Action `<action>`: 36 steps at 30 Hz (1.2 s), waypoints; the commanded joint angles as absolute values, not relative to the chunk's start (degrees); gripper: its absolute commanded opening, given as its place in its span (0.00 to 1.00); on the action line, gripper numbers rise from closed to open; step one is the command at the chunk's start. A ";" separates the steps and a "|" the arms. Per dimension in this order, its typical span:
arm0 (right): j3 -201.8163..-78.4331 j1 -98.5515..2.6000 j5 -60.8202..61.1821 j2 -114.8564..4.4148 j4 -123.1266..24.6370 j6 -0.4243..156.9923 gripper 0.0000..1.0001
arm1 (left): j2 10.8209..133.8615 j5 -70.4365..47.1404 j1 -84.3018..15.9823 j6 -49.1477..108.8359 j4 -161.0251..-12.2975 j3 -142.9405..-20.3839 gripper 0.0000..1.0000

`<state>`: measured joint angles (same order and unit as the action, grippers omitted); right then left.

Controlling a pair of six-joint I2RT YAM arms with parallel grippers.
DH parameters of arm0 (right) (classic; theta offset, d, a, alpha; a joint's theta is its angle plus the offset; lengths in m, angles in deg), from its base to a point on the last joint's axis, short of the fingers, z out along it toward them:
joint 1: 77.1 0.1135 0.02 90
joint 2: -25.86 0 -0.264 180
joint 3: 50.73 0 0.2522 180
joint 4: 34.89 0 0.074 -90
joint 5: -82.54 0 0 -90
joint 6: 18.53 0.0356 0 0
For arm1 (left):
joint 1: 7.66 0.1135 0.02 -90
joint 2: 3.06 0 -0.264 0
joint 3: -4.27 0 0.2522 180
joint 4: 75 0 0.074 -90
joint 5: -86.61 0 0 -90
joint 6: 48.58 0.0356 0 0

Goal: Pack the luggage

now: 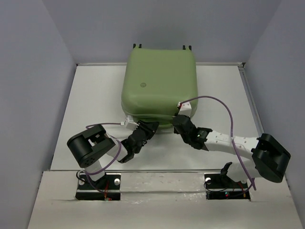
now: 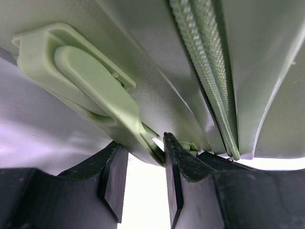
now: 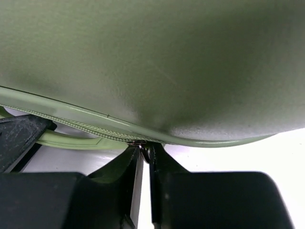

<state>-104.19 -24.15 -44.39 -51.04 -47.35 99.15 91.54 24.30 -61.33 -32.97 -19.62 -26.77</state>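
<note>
On the left side of the table (image 1: 95, 109), the left arm reaches forward and to the right, to the near edge of the luggage (image 1: 159, 81). The left claw (image 1: 147, 128) meets that edge left of centre. In the left wrist view its jaws stand part-way apart. The lower end of the moulded handle (image 2: 90, 81) fills the gap between the fingertips (image 2: 114, 162) and touches both, so the claw grips the luggage there. The green zipper (image 2: 205, 62) runs along the shell seam just right of the handle.

At the centre, towards the far side of the table, the luggage lies flat with its shell closed.
- Round logo (image 1: 142, 84): on the top face, left of centre.
- Wheels (image 1: 137, 46): at the far edge, pointing away from the arms.

To the right, the right arm angles inward from its base. The right claw (image 1: 180, 120) rests against the near edge of the luggage, right of centre and near the left claw. In the right wrist view the jaws are drawn almost together, leaving only a narrow slit. The small metal zipper pull (image 3: 141, 143) is pinched between their tips, directly under the seam.
</note>
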 commanded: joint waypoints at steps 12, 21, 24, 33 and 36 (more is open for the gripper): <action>-114.49 -12.69 -18.13 -51.65 -41.88 93.88 0.07 | 92.91 17.18 -64.52 -19.49 -14.41 -32.78 0.06; -120.56 -11.62 6.50 -57.46 -35.65 93.53 0.07 | 94.14 15.95 -65.40 -18.60 -12.39 -34.19 0.06; -120.30 -11.62 8.89 -56.76 -32.74 93.62 0.07 | 95.37 15.77 -66.11 -18.78 -10.99 -34.80 0.06; -111.52 -11.62 -15.00 -40.18 -50.36 95.55 0.60 | 84.93 17.79 -66.46 -16.24 -22.98 -29.63 0.57; -110.37 -11.62 -19.14 -33.67 -55.83 97.04 0.75 | 76.76 18.32 -66.72 -16.32 -36.84 -28.57 0.96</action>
